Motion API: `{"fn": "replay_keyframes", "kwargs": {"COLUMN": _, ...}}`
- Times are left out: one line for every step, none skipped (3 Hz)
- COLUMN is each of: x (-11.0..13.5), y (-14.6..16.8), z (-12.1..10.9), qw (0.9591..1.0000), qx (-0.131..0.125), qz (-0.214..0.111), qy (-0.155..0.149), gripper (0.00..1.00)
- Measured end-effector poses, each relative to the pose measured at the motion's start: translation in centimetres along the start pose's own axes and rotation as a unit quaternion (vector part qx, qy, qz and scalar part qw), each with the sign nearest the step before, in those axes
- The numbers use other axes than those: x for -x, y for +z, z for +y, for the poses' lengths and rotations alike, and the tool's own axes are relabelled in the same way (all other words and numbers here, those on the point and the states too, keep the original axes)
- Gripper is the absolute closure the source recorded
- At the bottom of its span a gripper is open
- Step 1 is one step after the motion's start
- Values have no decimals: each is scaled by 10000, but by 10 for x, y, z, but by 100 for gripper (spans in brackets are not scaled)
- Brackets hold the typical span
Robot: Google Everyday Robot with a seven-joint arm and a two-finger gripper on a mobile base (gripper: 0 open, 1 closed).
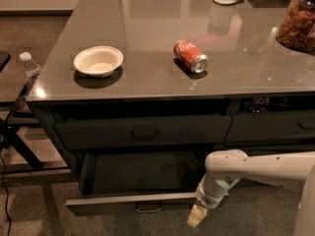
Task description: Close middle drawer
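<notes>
A red soda can (190,56) lies on its side on the grey countertop (147,28). It carries white Coca-Cola script — the only lettering that can be read. The gripper (196,216) hangs low, just beside the right end of the pulled-out middle drawer (128,203).

The open drawer (108,204) was dark grey with a paler rim and a silver handle (148,208). The gripper (196,216), pale tan, was at its right front corner, on a white arm (256,167). The can (190,56) was red, the bowl (98,60) cream, the counter (147,28) grey.
</notes>
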State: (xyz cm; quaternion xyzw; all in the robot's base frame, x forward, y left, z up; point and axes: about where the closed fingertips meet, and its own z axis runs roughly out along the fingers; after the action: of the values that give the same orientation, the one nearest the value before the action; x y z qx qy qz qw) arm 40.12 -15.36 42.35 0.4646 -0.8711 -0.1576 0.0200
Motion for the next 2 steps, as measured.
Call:
{"fn": "replay_keyframes", "kwargs": {"x": 0, "y": 0, "z": 0, "qw": 10000, "qx": 0, "qz": 0, "qy": 0, "gripper": 0}}
{"fn": "replay_keyframes", "kwargs": {"x": 0, "y": 0, "z": 0, "qw": 10000, "qx": 1, "qz": 0, "qy": 0, "gripper": 0}}
